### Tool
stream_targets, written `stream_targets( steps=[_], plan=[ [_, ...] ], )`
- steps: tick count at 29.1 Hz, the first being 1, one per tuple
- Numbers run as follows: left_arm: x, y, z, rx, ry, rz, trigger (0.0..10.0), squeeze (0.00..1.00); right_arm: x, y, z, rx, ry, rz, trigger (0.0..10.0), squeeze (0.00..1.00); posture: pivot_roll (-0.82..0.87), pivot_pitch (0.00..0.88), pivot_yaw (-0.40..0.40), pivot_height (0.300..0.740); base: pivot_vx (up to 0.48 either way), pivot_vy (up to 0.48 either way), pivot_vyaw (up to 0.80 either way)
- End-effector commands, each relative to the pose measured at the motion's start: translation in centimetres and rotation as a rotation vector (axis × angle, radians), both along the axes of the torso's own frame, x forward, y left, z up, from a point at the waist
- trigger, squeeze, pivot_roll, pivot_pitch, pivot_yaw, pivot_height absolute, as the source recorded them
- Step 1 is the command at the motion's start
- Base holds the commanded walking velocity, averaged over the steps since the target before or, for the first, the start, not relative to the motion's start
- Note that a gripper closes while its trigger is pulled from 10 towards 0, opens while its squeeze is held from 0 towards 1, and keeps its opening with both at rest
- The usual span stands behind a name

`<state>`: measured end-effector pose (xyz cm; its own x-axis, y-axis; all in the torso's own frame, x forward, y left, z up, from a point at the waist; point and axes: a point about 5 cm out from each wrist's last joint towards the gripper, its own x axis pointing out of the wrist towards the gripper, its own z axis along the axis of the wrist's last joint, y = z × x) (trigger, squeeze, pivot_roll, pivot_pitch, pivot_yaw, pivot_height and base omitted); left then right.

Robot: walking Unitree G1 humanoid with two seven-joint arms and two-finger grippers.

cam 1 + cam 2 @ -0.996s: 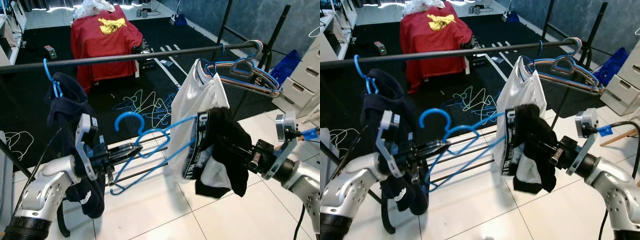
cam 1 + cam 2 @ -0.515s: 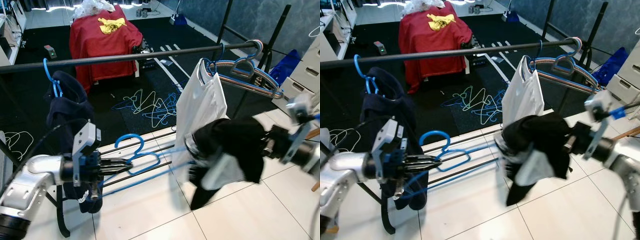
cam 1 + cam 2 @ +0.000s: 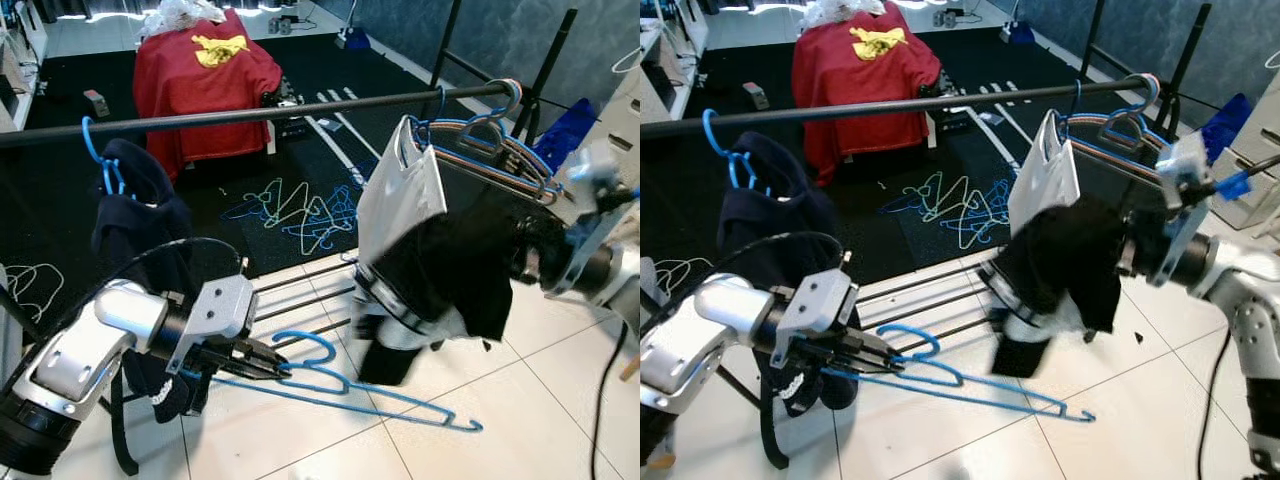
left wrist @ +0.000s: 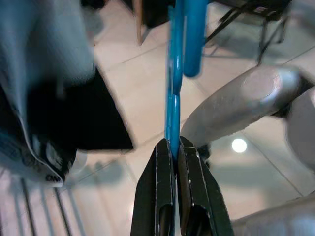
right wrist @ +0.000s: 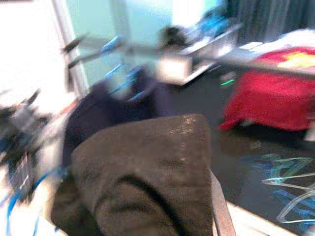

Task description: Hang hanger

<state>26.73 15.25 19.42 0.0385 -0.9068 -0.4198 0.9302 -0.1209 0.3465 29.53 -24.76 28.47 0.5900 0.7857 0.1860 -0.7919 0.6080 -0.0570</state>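
Observation:
A blue wire hanger (image 3: 340,380) lies low over the white tiles, its hook toward my left gripper (image 3: 268,366), which is shut on the wire near the hook. The left wrist view shows both black fingers (image 4: 157,177) pinching the blue wire (image 4: 172,103). My right gripper (image 3: 528,262) is at the right, just below the black rail (image 3: 250,110), shut on a black and white garment (image 3: 440,270) that drapes over it and hides its fingers. The right wrist view shows the black cloth (image 5: 147,172) up close.
On the rail hang a white shirt (image 3: 400,180), a navy garment (image 3: 135,215) on a blue hanger, and several bare hangers (image 3: 500,145). Loose hangers (image 3: 290,210) lie on the dark carpet. A red-draped object (image 3: 205,80) stands behind, white drawers (image 3: 625,110) at the right.
The hanger has come out of the garment and dropped toward the floor with my left gripper. My right gripper has carried the garment up and to the right, closer to the rail.

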Motion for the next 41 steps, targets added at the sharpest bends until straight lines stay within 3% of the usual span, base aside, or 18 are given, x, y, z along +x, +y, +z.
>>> stream_targets(
  steps=[1, 3, 4, 6, 8, 9, 10, 11, 12, 13, 14, 17, 19, 20, 22, 25, 29, 41],
  plan=[
    [0.4, 0.8, -0.9, 0.046, 0.006, 0.044, 10.0, 0.0, 0.1, -1.5, 0.3, 0.059, -0.016, -0.085, 10.0, 0.0, -0.05, 0.104, -0.032, 0.74, 0.0, 0.0, 0.0],
    [1.0, 1.7, -1.7, 0.056, 0.006, 0.127, 10.0, 0.0, 0.3, -2.1, -0.3, 0.045, 0.001, -0.154, 10.0, 0.0, -0.05, 0.106, -0.03, 0.74, 0.0, 0.0, 0.0],
    [1.7, 2.4, -2.2, 0.016, 0.017, 0.23, 10.0, 0.0, 0.3, -2.7, -2.0, 0.024, 0.049, -0.211, 10.0, 0.0, -0.05, 0.109, -0.028, 0.74, 0.0, 0.0, 0.0],
    [1.7, 2.4, -2.2, 0.016, 0.017, 0.23, 10.0, 0.0, 0.3, -2.7, -2.0, 0.024, 0.049, -0.211, 10.0, 0.0, -0.05, 0.109, -0.028, 0.74, 0.0, 0.0, 0.0],
    [2.8, 3.8, -3.7, -0.068, 0.048, 0.449, 10.0, 0.0, 0.2, -3.3, -5.6, 0.024, 0.151, -0.32, 10.0, 0.0, -0.05, 0.113, -0.025, 0.74, 0.0, 0.0, 0.0],
    [2.8, 3.8, -3.7, -0.068, 0.048, 0.449, 10.0, 0.0, 0.2, -3.3, -5.6, 0.024, 0.151, -0.32, 10.0, 0.0, -0.05, 0.113, -0.025, 0.74, 0.0, 0.0, 0.0],
    [3.3, 4.5, -4.8, -0.107, 0.053, 0.58, 10.0, 0.0, -0.1, -3.4, -7.6, 0.04, 0.204, -0.381, 10.0, 0.0, -0.05, 0.114, -0.025, 0.74, 0.0, 0.0, 0.0],
    [3.3, 4.5, -4.8, -0.107, 0.053, 0.58, 10.0, 0.0, -0.1, -3.4, -7.6, 0.04, 0.204, -0.381, 10.0, 0.0, -0.05, 0.114, -0.025, 0.74, 0.0, 0.0, 0.0],
    [3.2, 4.8, -6.3, -0.15, 0.09, 0.7, 10.0, 0.0, -0.4, -3.4, -10.0, 0.069, 0.272, -0.449, 10.0, 0.0, -0.05, 0.116, -0.024, 0.74, 0.0, 0.0, 0.0],
    [3.2, 4.8, -6.3, -0.15, 0.09, 0.7, 10.0, 0.0, -0.4, -3.4, -10.0, 0.069, 0.272, -0.449, 10.0, 0.0, -0.05, 0.116, -0.024, 0.74, 0.0, 0.0, 0.0],
    [2.7, 5.1, -8.2, -0.167, 0.124, 0.808, 10.0, 0.0, -0.9, -3.3, -12.6, 0.094, 0.347, -0.51, 10.0, 0.0, -0.04, 0.121, -0.026, 0.74, 0.0, 0.0, 0.0],
    [2.0, 5.4, -10.1, -0.187, 0.18, 0.905, 10.0, 0.0, -1.4, -3.1, -15.0, 0.108, 0.417, -0.556, 10.0, 0.0, -0.04, 0.123, -0.026, 0.74, 0.0, 0.0, 0.0],
    [0.4, 6.2, -13.6, -0.183, 0.265, 1.086, 10.0, 0.0, -2.4, -2.9, -19.1, 0.119, 0.55, -0.645, 10.0, 0.0, -0.03, 0.126, -0.024, 0.74, 0.0, 0.0, 0.0],
    [0.4, 6.2, -13.6, -0.183, 0.265, 1.086, 10.0, 0.0, -2.4, -2.9, -19.1, 0.119, 0.55, -0.645, 10.0, 0.0, -0.03, 0.126, -0.024, 0.74, 0.0, 0.0, 0.0],
    [-0.6, 7.6, -16.1, -0.163, 0.293, 1.314, 10.0, 0.0, -3.3, -2.8, -21.9, 0.113, 0.631, -0.724, 10.0, 0.0, -0.02, 0.127, -0.027, 0.74, 0.0, 0.0, 0.39],
    [-0.9, 7.9, -16.9, -0.164, 0.313, 1.391, 10.0, 0.0, -3.6, -2.8, -22.7, 0.107, 0.649, -0.746, 10.0, 0.0, -0.02, 0.127, -0.027, 0.74, 0.0, 0.0, 0.79],
    [-2.6, 8.6, -19.2, -0.135, 0.329, 1.635, 10.0, 0.0, -5.5, -1.0, -26.6, 0.047, 0.748, -0.767, 10.0, 0.0, 0.0, 0.128, -0.032, 0.74, 0.0, 0.0, 0.78],
    [-3.3, 7.8, -20.5, -0.133, 0.335, 1.7, 10.0, 0.0, -7.7, -0.1, -29.6, -0.048, 0.81, -0.782, 10.0, 0.0, 0.0, 0.127, -0.021, 0.74, 0.0, 0.0, 0.78]
  ],
)
